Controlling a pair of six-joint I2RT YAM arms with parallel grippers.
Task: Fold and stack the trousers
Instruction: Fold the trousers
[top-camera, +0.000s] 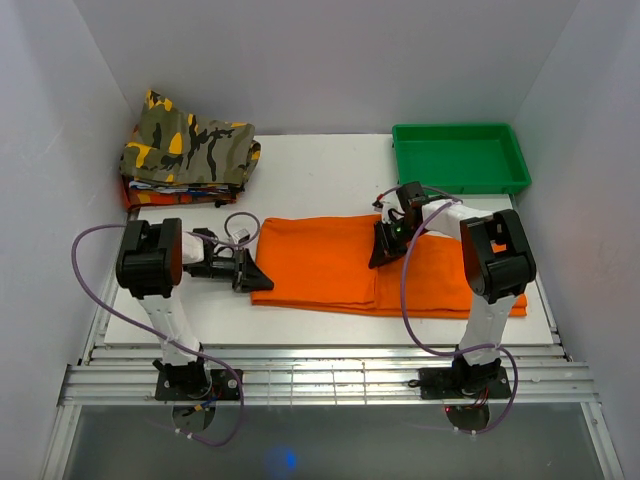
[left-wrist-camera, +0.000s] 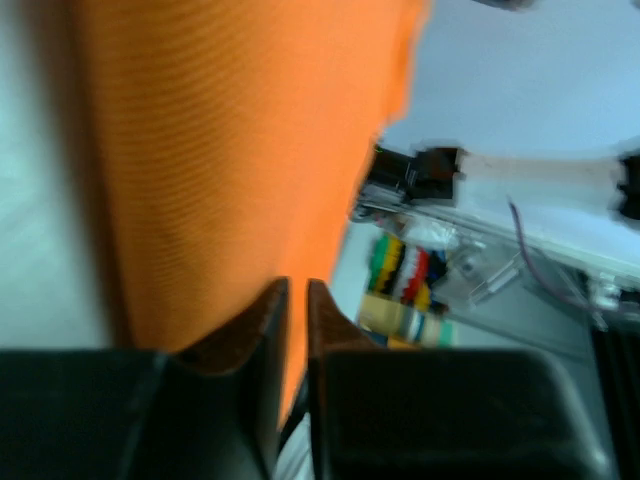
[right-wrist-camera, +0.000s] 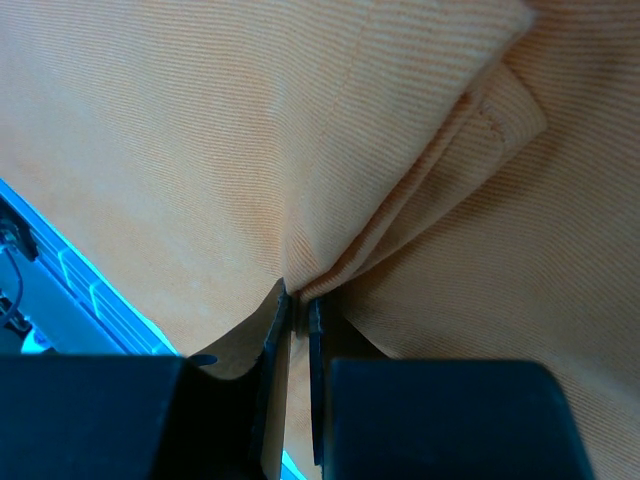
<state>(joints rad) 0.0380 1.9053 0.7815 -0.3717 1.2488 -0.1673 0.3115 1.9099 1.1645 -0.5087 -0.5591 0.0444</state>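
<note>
The orange trousers (top-camera: 320, 265) lie flat across the middle of the table, folded lengthwise, with one layer ending near the middle. My left gripper (top-camera: 265, 281) is at their left edge. In the left wrist view its jaws (left-wrist-camera: 297, 290) are nearly closed with orange fabric (left-wrist-camera: 230, 150) beyond them. My right gripper (top-camera: 381, 255) is low on the trousers' middle. In the right wrist view it (right-wrist-camera: 298, 300) pinches a bunched fold of the cloth (right-wrist-camera: 250, 130).
A pile of folded garments with a camouflage one (top-camera: 190, 145) on top sits at the back left. A green tray (top-camera: 460, 130) stands at the back right. White walls close in the table on three sides.
</note>
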